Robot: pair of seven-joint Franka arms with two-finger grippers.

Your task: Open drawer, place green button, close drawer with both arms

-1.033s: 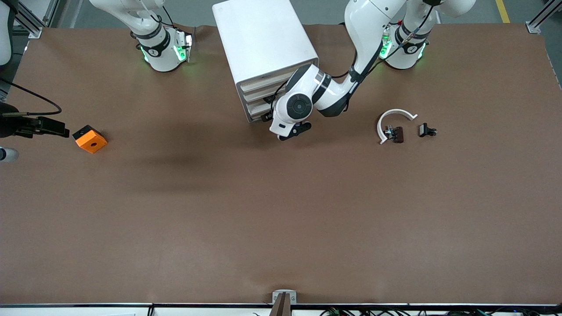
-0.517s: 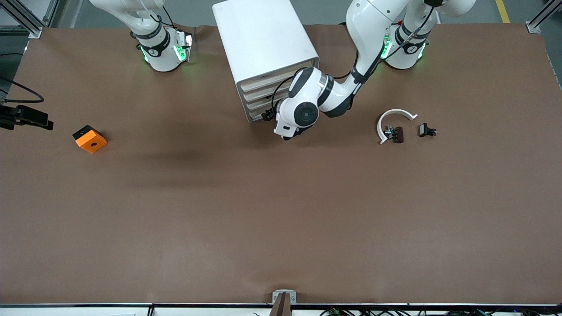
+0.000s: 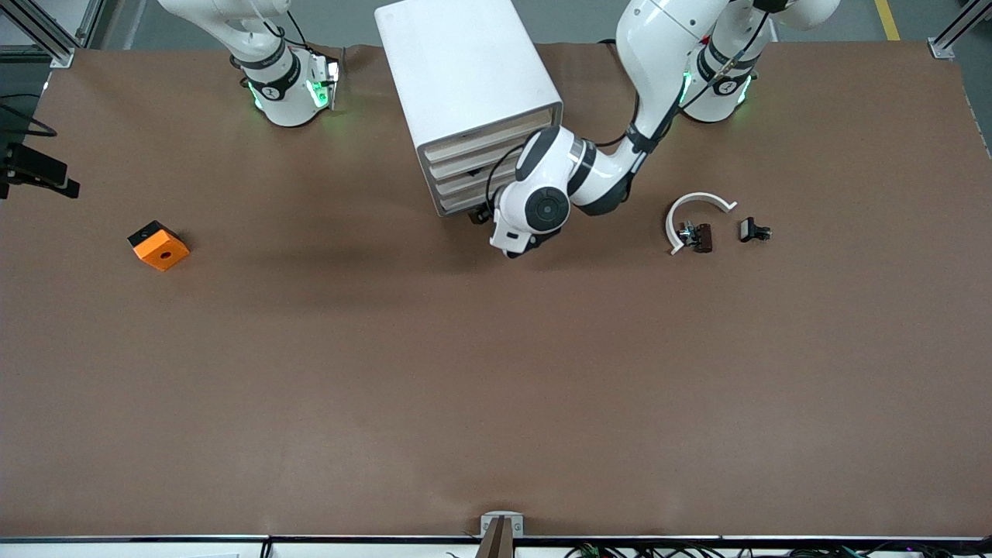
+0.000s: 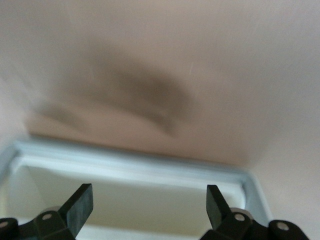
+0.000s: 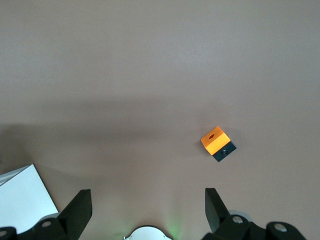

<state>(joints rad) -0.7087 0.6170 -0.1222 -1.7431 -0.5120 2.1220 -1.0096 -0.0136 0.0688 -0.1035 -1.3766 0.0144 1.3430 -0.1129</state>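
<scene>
The white drawer cabinet (image 3: pixel 465 85) stands between the arms' bases, its stacked drawer fronts (image 3: pixel 465 174) facing the front camera. The left arm's wrist (image 3: pixel 542 208) is low in front of the drawers and hides its gripper there. In the left wrist view the left gripper (image 4: pixel 150 197) is open around a blurred white rim (image 4: pixel 130 167) with a pale inside. A tiny black and grey part (image 3: pixel 753 230), apparently the button, lies toward the left arm's end; no green cap shows. The right gripper (image 3: pixel 35 172) (image 5: pixel 148 200) is open and empty, high above the table.
An orange cube with a hole (image 3: pixel 158 246) (image 5: pixel 216 142) lies toward the right arm's end. A white curved piece (image 3: pixel 697 203) and a dark brown clip-like part (image 3: pixel 701 237) lie beside the black part. The right wrist view shows the cabinet's corner (image 5: pixel 25 197).
The left wrist has turned and shifted slightly toward the left arm's end, still in front of the drawers. The right gripper has drawn away from the orange cube toward the table's edge.
</scene>
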